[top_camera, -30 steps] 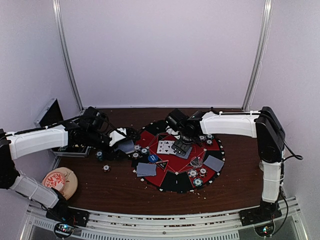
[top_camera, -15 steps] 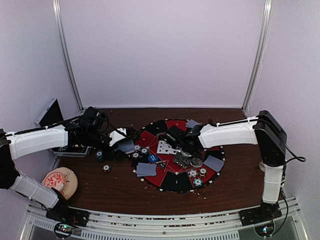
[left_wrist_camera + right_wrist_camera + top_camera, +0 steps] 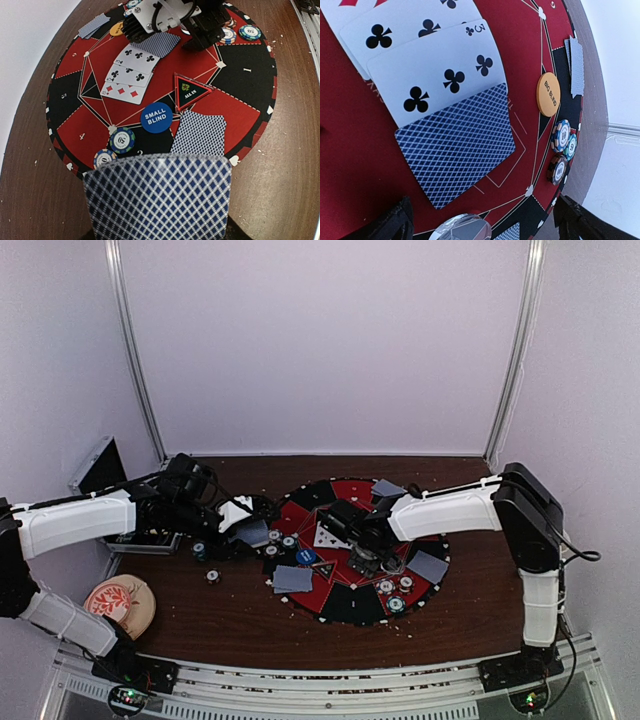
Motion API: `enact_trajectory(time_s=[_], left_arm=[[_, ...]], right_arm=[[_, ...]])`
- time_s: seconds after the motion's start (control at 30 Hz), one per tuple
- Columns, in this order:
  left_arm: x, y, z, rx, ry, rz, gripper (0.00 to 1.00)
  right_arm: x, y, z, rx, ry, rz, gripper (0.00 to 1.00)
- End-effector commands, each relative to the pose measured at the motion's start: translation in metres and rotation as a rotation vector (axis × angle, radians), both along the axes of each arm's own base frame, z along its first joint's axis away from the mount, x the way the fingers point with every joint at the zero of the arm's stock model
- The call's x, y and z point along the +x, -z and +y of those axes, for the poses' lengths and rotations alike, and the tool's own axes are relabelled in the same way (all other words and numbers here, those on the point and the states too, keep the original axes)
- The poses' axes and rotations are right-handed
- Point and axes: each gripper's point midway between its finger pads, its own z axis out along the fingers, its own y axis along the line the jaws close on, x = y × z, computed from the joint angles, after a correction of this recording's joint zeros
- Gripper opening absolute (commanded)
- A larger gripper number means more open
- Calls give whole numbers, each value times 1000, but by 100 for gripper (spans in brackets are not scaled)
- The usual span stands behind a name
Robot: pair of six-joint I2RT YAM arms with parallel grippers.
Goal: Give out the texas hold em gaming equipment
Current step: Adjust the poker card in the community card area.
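1. Three face-up cards (image 3: 131,72) fan across the mat (image 3: 240,75); a fourth card (image 3: 457,142), blue-lattice back up, overlaps the three of clubs.
2. My right claw (image 3: 485,222) hangs spread over it; my left claw (image 3: 238,518) clamps the deck of cards off the mat's left rim.
3. Only left wrist reads the blue SMALL BLIND disc (image 3: 156,117); right wrist shows three chips (image 3: 562,136) by the orange BIG BLIND disc (image 3: 548,94).

We are looking at a robot lab booth. Plain white walls (image 3: 320,350) and metal posts (image 3: 134,360) stand well beyond the fingers (image 3: 577,220), around a brown table (image 3: 230,615).
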Motion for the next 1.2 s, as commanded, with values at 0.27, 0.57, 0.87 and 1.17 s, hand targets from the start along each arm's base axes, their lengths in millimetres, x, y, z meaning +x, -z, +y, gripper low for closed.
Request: enact_trajectory(time_s=[0.27, 0.57, 0.87, 1.17], left_arm=[[1, -6, -4, -26, 10, -26, 54], [1, -6, -3, -25, 8, -26, 54], [2, -6, -4, -25, 7, -26, 54], [1, -7, -4, -26, 7, -27, 54]], right_arm=[[19, 7, -13, -57, 41, -24, 100], [26, 9, -20, -75, 57, -25, 100], [27, 3, -23, -84, 59, -30, 100], [27, -5, -24, -88, 63, -34, 100]])
